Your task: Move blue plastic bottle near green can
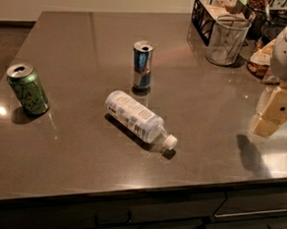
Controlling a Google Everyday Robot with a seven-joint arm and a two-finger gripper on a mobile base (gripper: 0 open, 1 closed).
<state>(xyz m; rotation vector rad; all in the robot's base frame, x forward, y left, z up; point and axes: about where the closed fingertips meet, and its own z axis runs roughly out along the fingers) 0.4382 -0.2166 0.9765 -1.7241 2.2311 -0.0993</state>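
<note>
The blue plastic bottle [138,118] lies on its side in the middle of the dark countertop [82,146], its white cap pointing to the front right. The green can [28,89] stands upright near the counter's left edge, well apart from the bottle. My gripper [273,112] hangs at the right side of the view above the counter, far right of the bottle, holding nothing that I can see.
A slim blue-silver can [142,65] stands upright just behind the bottle. A wire mesh cup [227,39] and a black wire basket [205,15] stand at the back right with other items. Drawers [255,213] run below the front edge.
</note>
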